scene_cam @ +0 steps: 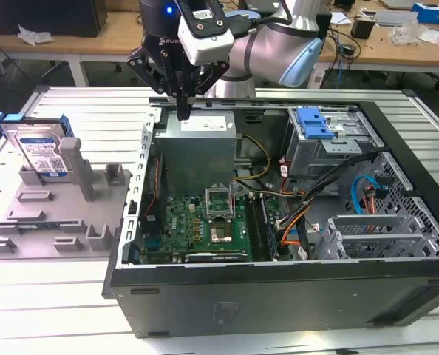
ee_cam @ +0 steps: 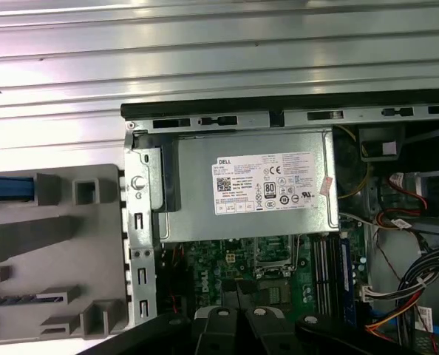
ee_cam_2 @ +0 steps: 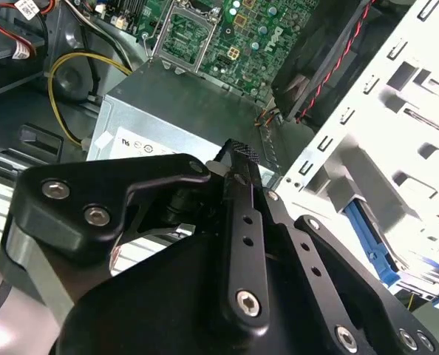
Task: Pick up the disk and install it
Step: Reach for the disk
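Note:
The disk [scene_cam: 42, 151], a silver drive with a white-and-blue label in a bright blue bracket, stands tilted in a grey holder [scene_cam: 57, 214] at the exterior view's left, outside the computer case. Its blue edge [ee_cam: 9, 188] shows in the first wrist view. My gripper [scene_cam: 182, 111] hangs over the back-left corner of the open case [scene_cam: 278, 296], just above the grey power supply [scene_cam: 197, 126] [ee_cam: 256, 185]. Its black fingers [ee_cam_2: 242, 159] are shut together with nothing between them. The gripper is well apart from the disk, which lies to the exterior view's left of it.
Inside the case are a green motherboard [scene_cam: 205, 222], loose cables [scene_cam: 301, 214] and a grey drive cage with a blue latch [scene_cam: 315, 126] at the back right. The case's metal wall [scene_cam: 149, 148] stands between the gripper and the holder. Benches with clutter lie behind.

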You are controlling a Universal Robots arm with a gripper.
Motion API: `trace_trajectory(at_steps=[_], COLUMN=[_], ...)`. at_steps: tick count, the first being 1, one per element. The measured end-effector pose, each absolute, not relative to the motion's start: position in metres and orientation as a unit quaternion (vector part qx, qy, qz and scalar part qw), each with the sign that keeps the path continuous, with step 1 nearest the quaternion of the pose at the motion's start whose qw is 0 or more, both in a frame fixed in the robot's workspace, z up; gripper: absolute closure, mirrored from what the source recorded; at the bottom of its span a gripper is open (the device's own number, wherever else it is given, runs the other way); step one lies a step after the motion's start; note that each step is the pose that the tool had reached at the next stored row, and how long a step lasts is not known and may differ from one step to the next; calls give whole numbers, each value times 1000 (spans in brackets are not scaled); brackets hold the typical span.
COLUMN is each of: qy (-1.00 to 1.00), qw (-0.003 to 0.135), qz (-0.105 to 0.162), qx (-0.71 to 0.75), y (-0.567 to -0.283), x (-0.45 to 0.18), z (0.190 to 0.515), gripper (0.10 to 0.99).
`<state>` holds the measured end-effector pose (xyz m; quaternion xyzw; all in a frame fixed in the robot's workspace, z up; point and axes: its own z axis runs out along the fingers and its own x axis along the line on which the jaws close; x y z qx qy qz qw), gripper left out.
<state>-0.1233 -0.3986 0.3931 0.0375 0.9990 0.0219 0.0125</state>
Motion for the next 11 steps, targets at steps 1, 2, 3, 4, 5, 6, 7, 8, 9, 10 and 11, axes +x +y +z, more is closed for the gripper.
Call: trace_trajectory(at_steps=[1,2,3,4,5,6,7,8,9,10,11], qy=[999,999,999,999,999,999,999,999,999,999,999], qw=[13,13,12,12,12,12,13,12,12,13,12], qz=[22,22,22,22,22,22,22,22,22,22,22], qx=[37,37,37,38,38,37,38,38,38,37,38], y=[-398,-397,-396,-394,-389,-386,-384,-384,-383,-380,-376], x=[-126,-127,-128,-130,-137,-147,-156,-160,-164,-173,-181], z=[393,393,393,392,392,391,390,390,390,389,388], gripper=[980,980,980,980,980,980,980,980,980,980,980])
